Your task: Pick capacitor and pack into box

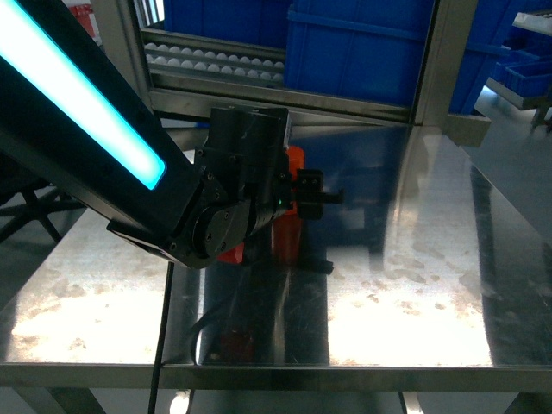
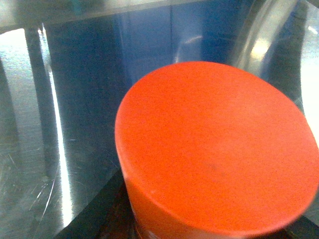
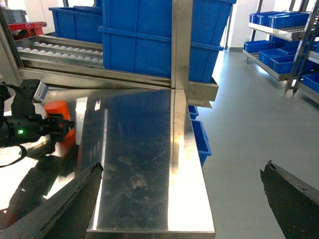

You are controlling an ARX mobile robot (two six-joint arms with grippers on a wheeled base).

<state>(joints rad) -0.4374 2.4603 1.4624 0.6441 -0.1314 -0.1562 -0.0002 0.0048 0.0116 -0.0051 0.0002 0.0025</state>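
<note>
Fingertips of left gripper (image 1: 321, 195) down at the orange capacitor (image 1: 293, 226), black tips poking out past its right side in the head view. Cannot tell whether clamped on it, loosely around it or merely beside it: wrist and arm block the contact. No fingers visible in the left wrist view either, only the capacitor's flat round top filling the picture, so camera parked close to it at a slant. Judged as lined up for a side grasp on the upright cylinder.

Capacitor standing upright on the steel worktop (image 1: 414, 285), well in from the near edge, closer to the far edge and left of the middle.

Right gripper (image 3: 182, 169) spread wide with nothing between its 2 fingers (image 3: 65, 204), held back in front of the worktop's near edge. Probably kept out of the way so as not to crowd the left arm.

Behind the far edge: a roller rack (image 1: 216, 62) and large blue bins (image 1: 362, 43), with a steel post (image 1: 435, 69) rising at that edge. More blue bins on shelving beyond the right edge. No pink box in any view, so drop-off spot unknown. Bare steel around the capacitor; post and rack worth avoiding on any lift.
</note>
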